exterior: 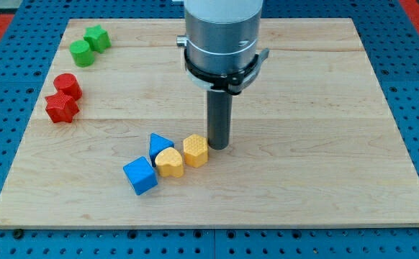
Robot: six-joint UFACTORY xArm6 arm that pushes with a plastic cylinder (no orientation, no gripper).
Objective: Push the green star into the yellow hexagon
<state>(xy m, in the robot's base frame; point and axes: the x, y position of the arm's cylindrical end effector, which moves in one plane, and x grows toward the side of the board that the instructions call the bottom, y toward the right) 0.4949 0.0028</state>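
The green star [97,37] sits near the view's top left corner of the wooden board [317,173], touching a green round block [81,53] just below and left of it. The yellow hexagon [195,150] lies near the board's middle, lower down. My tip [218,147] rests on the board right beside the hexagon's right side, touching or nearly touching it. The tip is far from the green star.
A yellow heart [170,162] touches the hexagon's left side. A blue triangle [159,144] and a blue cube [140,175] sit next to the heart. A red round block [67,85] and a red star [61,108] lie at the view's left.
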